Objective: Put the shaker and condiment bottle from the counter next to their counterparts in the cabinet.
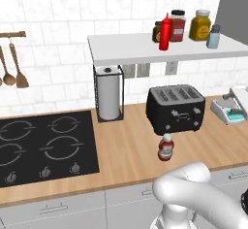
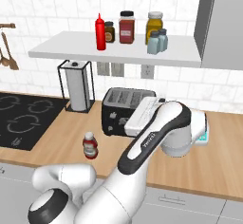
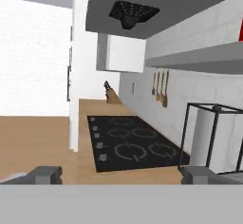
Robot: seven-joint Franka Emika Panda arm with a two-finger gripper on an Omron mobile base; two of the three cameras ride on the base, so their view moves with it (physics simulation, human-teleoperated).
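Observation:
The condiment bottle [image 1: 166,147] [image 2: 90,145], squat and red with a white cap, stands upright on the wooden counter [image 1: 126,150] in front of the toaster. On the cabinet shelf board [image 1: 145,48] [image 2: 95,47] a tall slim red squeeze bottle [image 1: 164,33] [image 2: 100,32] stands at the front. Two small pale blue-grey shakers [image 2: 153,42] [image 2: 163,39] stand side by side near the yellow jar [image 2: 154,24]; from the left, one shaker [image 1: 213,37] shows. My gripper [image 3: 122,175] is open and empty, looking along the counter over the hob [image 3: 133,144], apart from the bottle.
A black toaster [image 1: 176,109] [image 2: 118,109], a wire paper towel holder [image 1: 109,94] [image 3: 209,133] and a white scale [image 1: 230,109] stand at the back of the counter. Dark jars [image 1: 177,26] share the shelf. Wooden utensils [image 1: 12,68] hang on the wall.

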